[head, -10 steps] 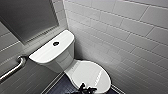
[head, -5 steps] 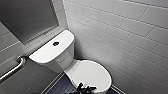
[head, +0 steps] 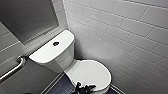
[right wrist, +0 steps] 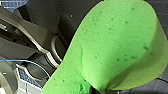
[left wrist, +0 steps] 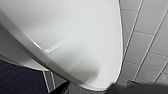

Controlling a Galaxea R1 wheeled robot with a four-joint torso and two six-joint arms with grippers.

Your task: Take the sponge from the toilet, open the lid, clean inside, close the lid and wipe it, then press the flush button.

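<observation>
Step judged: opening lid [head: 90,72], seen shut | sponge [right wrist: 117,45] pinched, folded, in right gripper [right wrist: 96,91] | left gripper [head: 83,88] at lid front rim, spread or not could not be told | advised: catch under rim, lift slowly toward tank [head: 53,50], sponge kept aside.

1. The head view looks down from high on the toilet [head: 62,57], its closed lid [head: 91,72] and the tiled wall [head: 125,37].
2. The left wrist view sits very close over that lid, facing the same tiled wall.
3. The right wrist view is right against the sponge [right wrist: 112,45].
</observation>
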